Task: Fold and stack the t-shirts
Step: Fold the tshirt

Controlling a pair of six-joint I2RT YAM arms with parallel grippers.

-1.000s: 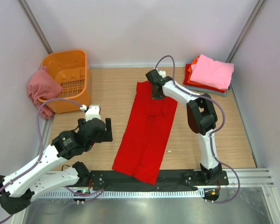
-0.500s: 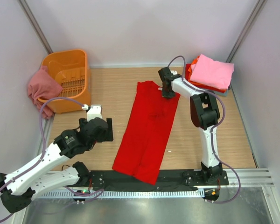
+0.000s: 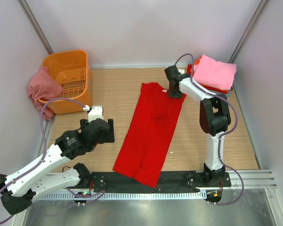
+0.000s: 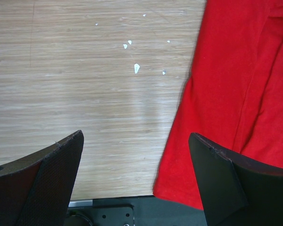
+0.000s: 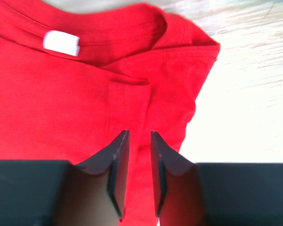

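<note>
A bright red t-shirt [image 3: 153, 129] is laid out lengthwise on the wooden table [image 3: 113, 89], its collar end turned toward the far side and its hem reaching over the black rail [image 3: 179, 181] at the near edge. The right gripper [image 5: 139, 133] is set on the far right part of the shirt, just beside the collar. Its fingers [image 5: 118, 165] are drawn together to a narrow slit and are clenched on a raised pleat of the red cloth. A white label [image 5: 61, 42] is seen inside the collar in the right wrist view. The left gripper [image 4: 136, 136] is held above bare wood just left of the shirt's left edge, touching nothing, with its jaws spread wide and nothing between them. A few small white flecks [image 4: 137, 68] are scattered on the wood ahead of it. At the far right corner a folded pile is stacked, with a light pink t-shirt [image 3: 216, 71] on top and an orange-red t-shirt [image 3: 220, 88] showing beneath it. At the far left an orange basket [image 3: 68, 77] is placed, and a dusty rose t-shirt [image 3: 40, 89] is draped over its left side.
</note>
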